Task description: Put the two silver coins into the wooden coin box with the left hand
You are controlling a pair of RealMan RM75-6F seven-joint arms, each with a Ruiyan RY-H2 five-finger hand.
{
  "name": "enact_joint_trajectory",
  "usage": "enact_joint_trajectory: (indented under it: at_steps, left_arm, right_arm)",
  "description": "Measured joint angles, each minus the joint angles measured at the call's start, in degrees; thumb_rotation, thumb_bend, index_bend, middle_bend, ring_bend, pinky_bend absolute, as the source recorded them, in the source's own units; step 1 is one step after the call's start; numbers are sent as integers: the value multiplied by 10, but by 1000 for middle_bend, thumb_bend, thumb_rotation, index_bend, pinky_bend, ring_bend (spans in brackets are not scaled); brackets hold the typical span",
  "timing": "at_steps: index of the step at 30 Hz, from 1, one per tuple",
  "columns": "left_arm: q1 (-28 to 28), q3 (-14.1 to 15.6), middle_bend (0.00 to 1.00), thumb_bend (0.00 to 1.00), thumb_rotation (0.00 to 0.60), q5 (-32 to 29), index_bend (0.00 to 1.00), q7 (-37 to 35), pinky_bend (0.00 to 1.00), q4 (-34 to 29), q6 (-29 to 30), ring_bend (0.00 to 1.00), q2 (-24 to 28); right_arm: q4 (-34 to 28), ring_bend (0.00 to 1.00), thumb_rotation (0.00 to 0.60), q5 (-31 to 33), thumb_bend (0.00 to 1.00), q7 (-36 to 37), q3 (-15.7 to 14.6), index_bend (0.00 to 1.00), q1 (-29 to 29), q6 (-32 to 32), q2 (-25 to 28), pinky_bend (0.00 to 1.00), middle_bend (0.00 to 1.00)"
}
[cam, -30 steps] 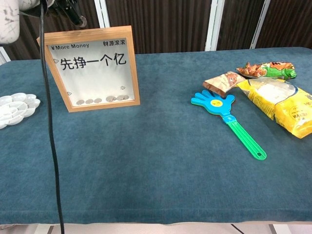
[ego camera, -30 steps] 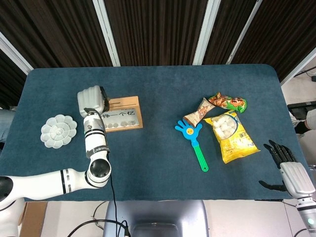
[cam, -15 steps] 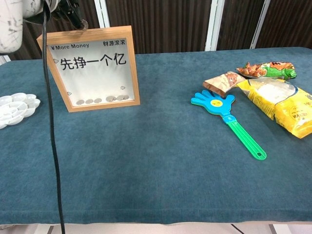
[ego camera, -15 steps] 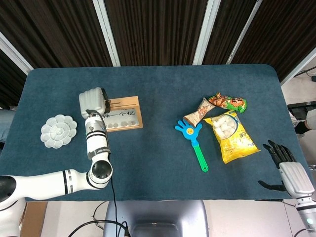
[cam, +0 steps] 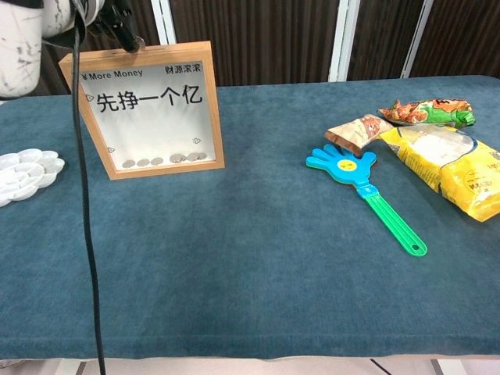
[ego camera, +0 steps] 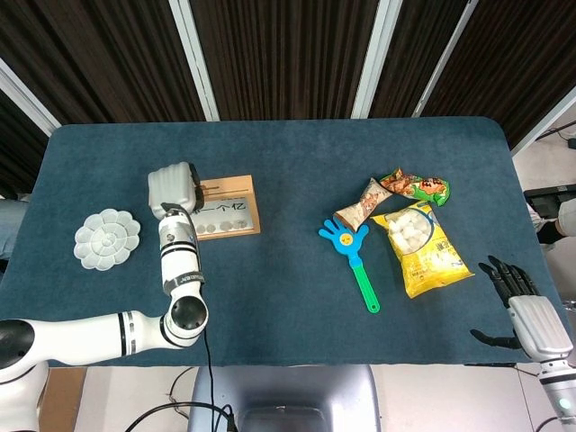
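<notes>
Head view: left hand (ego camera: pixel 172 190) above top-left corner of coin box (ego camera: pixel 222 208), presumably at slot edge for drop. Fingers nearly closed; dark fingertips (cam: pixel 119 26) show over frame top in chest view, coin visible in them. Coins (cam: pixel 160 160) lie in row behind glass, below hand. Right hand (ego camera: pixel 522 306) far right, over table edge, spread, idle. Blue cloth table (ego camera: pixel 288 261); dark slatted wall behind.

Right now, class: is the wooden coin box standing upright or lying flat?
Upright. In the chest view the wooden coin box stands on its lower edge, front pane facing us, coins along the bottom.
</notes>
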Motion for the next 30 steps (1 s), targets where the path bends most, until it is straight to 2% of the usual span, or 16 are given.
enact_joint_trajectory:
  at_steps: [3, 10, 14, 17, 19, 20, 21, 22, 23, 24, 25, 27, 28, 30]
  left_arm:
    - [0, 2, 1000, 436, 600, 0, 549, -1, 1000, 2, -1, 1000, -2]
    - [-1, 9, 1000, 432, 600, 12, 354, -2, 1000, 5, 1, 1000, -4]
    - [0, 9, 1000, 429, 600, 15, 317, -5, 1000, 0, 2, 1000, -2]
    - [3, 11, 1000, 419, 600, 25, 304, -6, 1000, -14, 4, 1000, 4]
    - [8, 17, 992, 413, 600, 39, 256, -9, 1000, -37, 7, 1000, 13]
    - [12, 20, 957, 413, 600, 49, 228, -12, 1000, -52, 9, 990, 18]
    - [17, 26, 842, 412, 600, 62, 179, -15, 961, -70, 12, 911, 25]
    - [26, 36, 665, 412, 600, 85, 130, -21, 862, -98, 15, 755, 37]
    - [35, 46, 536, 412, 600, 105, 104, -26, 770, -124, 17, 628, 47]
    - [46, 59, 374, 412, 600, 129, 77, -31, 606, -151, 20, 437, 59]
    - [63, 79, 271, 411, 600, 166, 61, -41, 465, -189, 23, 298, 76]
    - [93, 117, 168, 412, 600, 233, 46, -60, 312, -243, 30, 151, 101]
    - [115, 146, 120, 413, 600, 285, 36, -77, 254, -270, 35, 90, 117]
    - [153, 195, 63, 417, 600, 371, 22, -109, 197, -294, 45, 27, 139]
  right_arm:
    - [0, 0, 600, -1, 93, 2, 0, 0, 0, 1, 0, 0, 0]
    - [1, 0, 600, -1, 94, 3, 0, 0, 0, 1, 1, 0, 0]
    - [0, 0, 600, -1, 94, 1, 0, 0, 0, 0, 0, 0, 0]
    - [1, 0, 600, -1, 94, 1, 0, 0, 0, 1, 0, 0, 0]
    - [1, 0, 600, -1, 94, 2, 0, 0, -1, 2, 1, 0, 0]
    - [2, 0, 600, -1, 94, 3, 0, 0, -1, 3, 1, 0, 0]
    - [3, 0, 600, -1, 94, 3, 0, 0, -2, 3, 1, 0, 0]
    - [3, 0, 600, -1, 94, 2, 0, 0, -2, 3, 1, 0, 0]
    - [3, 0, 600, -1, 94, 2, 0, 0, -2, 3, 1, 0, 0]
    - [2, 0, 600, -2, 94, 0, -1, 0, -2, 3, 0, 0, 0]
    - [2, 0, 600, -2, 94, -2, -1, 0, -2, 3, 0, 0, 0]
    - [0, 0, 600, -3, 94, -9, -2, 0, -3, 4, -1, 0, 0]
    - [-1, 0, 600, -3, 94, -13, -2, 0, -3, 4, -2, 0, 0]
    - [-4, 0, 600, -4, 94, -25, -3, 0, -3, 4, -5, 0, 0]
